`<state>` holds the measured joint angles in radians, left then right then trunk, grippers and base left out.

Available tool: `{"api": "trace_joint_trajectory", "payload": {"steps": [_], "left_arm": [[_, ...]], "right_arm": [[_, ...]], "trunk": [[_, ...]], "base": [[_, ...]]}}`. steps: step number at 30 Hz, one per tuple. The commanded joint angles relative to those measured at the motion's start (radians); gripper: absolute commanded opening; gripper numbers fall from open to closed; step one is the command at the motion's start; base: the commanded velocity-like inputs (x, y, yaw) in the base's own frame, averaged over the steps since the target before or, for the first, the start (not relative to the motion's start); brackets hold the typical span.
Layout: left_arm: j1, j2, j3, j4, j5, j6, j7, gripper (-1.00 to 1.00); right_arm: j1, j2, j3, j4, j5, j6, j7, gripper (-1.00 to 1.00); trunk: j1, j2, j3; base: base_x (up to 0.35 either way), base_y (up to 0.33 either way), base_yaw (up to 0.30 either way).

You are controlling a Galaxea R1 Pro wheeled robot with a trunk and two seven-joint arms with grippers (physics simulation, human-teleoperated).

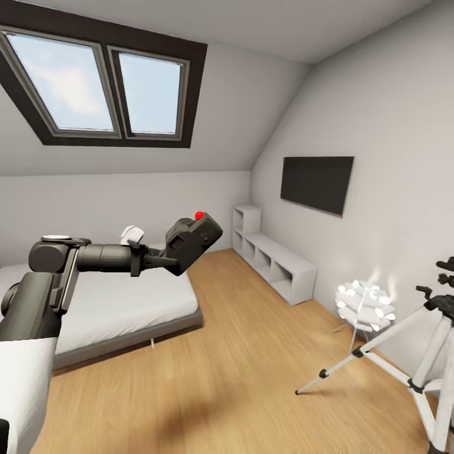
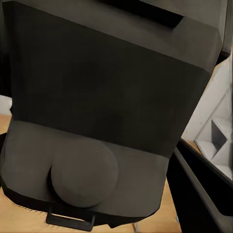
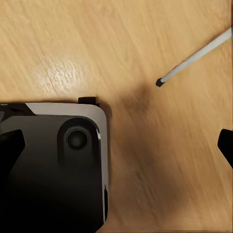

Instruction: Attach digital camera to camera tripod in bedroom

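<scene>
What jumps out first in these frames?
The left gripper holds the black camera with its red button up in the air over the bed's corner. The silver tripod stands at the right edge on the wood floor, next to a glowing white lamp. A dark-framed double skylight dominates the sloped ceiling.

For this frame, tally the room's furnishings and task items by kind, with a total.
Digital camera, held in the left gripper: 1
Camera tripod: 1
Bed: 1
Cubby shelf: 1
Wall screen: 1
White lamp: 1
Skylight panes: 2
Total: 8
</scene>
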<state>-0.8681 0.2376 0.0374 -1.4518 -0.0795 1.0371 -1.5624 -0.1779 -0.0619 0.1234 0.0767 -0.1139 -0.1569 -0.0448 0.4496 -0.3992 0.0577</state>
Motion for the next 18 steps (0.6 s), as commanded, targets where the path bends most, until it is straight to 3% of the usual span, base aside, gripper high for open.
{"api": "trace_joint_trajectory", "payload": {"steps": [1, 8, 18], "left_arm": [[0.0, 0.0, 0.001, -0.001, -0.008, 0.01, -0.008, -1.0], [0.0, 0.001, 0.001, -0.001, -0.008, 0.01, -0.008, -1.0], [0.0, 0.001, 0.001, -0.002, -0.008, 0.01, -0.008, -1.0]], "right_arm": [[-0.002, 0.001, 0.009, 0.005, -0.01, -0.007, 0.0, 1.0], [-0.002, 0.001, 0.009, 0.005, -0.01, -0.007, 0.0, 1.0], [-0.002, 0.001, 0.009, 0.005, -0.01, -0.007, 0.0, 1.0]], "trunk": [[0.0, -0.001, 0.0], [0.0, -0.001, 0.0], [0.0, -0.001, 0.0]], "base": [[0.0, 0.0, -0.3], [-0.035, -0.014, -0.3], [-0.228, -0.166, -0.289]]}}
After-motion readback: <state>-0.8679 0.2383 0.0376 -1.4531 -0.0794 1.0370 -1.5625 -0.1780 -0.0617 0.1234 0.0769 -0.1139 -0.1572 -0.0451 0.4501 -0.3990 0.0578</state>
